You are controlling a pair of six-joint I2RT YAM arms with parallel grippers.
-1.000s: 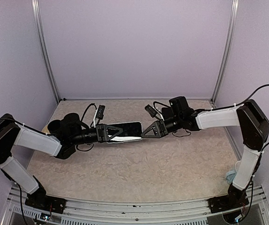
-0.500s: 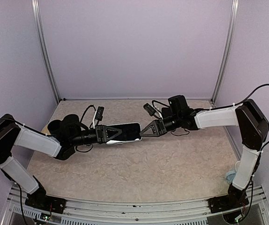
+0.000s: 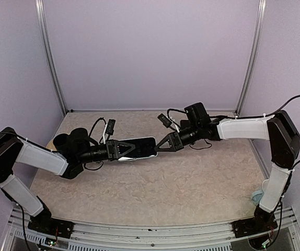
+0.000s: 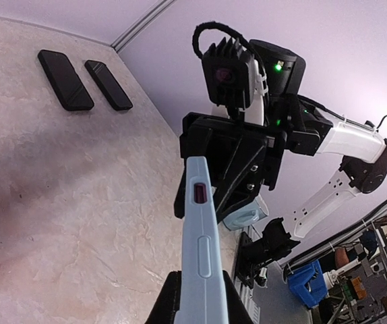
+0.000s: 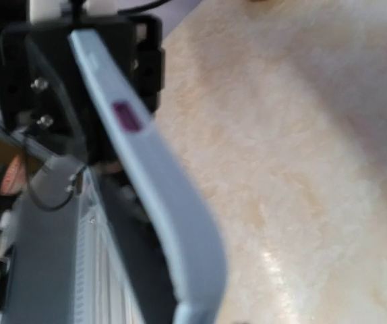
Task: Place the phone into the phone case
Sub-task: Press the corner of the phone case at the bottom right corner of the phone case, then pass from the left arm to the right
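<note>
My left gripper [image 3: 119, 149] is shut on a pale blue phone case [image 3: 138, 147] and holds it above the table, pointing right. A black phone face shows inside the case's rim in the top view. In the left wrist view the case's side edge [image 4: 199, 236], with a button and a red slot, runs up between my fingers. My right gripper [image 3: 159, 146] is at the case's far end. In the left wrist view its black fingers [image 4: 187, 189] stand apart on either side of that end. The right wrist view shows the case [image 5: 154, 175] close and blurred.
Two flat black slabs [image 4: 65, 79] [image 4: 108, 84] lie side by side on the table near the back wall. A pale blue roll [image 3: 256, 197] sits by the right arm's base. Purple walls enclose the table on three sides.
My right gripper is still at the end of the case. The left gripper and the case have hardly moved.
</note>
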